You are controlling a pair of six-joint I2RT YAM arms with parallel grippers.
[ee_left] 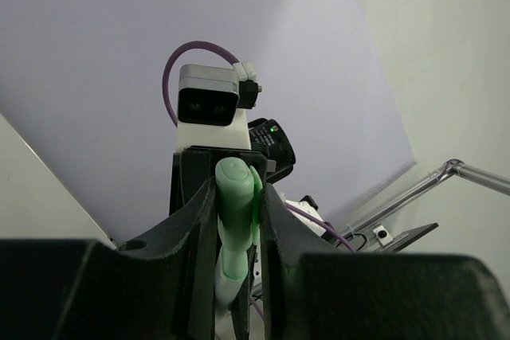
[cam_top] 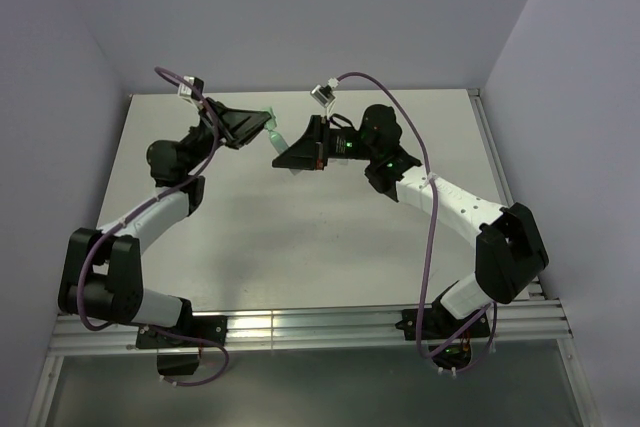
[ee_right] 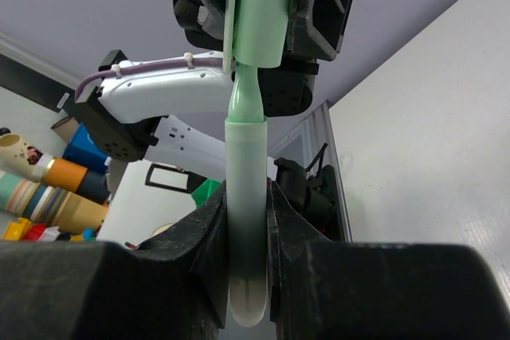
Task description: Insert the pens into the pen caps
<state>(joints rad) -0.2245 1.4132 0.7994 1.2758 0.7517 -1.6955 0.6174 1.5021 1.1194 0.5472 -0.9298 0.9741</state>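
Both arms meet in the air over the far middle of the table (cam_top: 300,247). My right gripper (ee_right: 247,197) is shut on the barrel of a mint-green pen (ee_right: 246,173), which lies at a slant between its fingers. The pen's narrower neck (ee_right: 243,97) enters the mouth of a mint-green pen cap (ee_right: 260,13) with a side clip. My left gripper (ee_left: 237,197) is shut on that cap (ee_left: 236,193), and the pen (ee_left: 229,264) shows just beyond it. From above, the two grippers (cam_top: 262,127) (cam_top: 285,154) face each other tip to tip, with a bit of green (cam_top: 272,132) between them.
A metal rail (cam_top: 300,332) runs along the table's near edge, by the arm bases. Pale walls close the table on the left, back and right. Off the table, coloured rolls (ee_right: 48,189) stand in the background.
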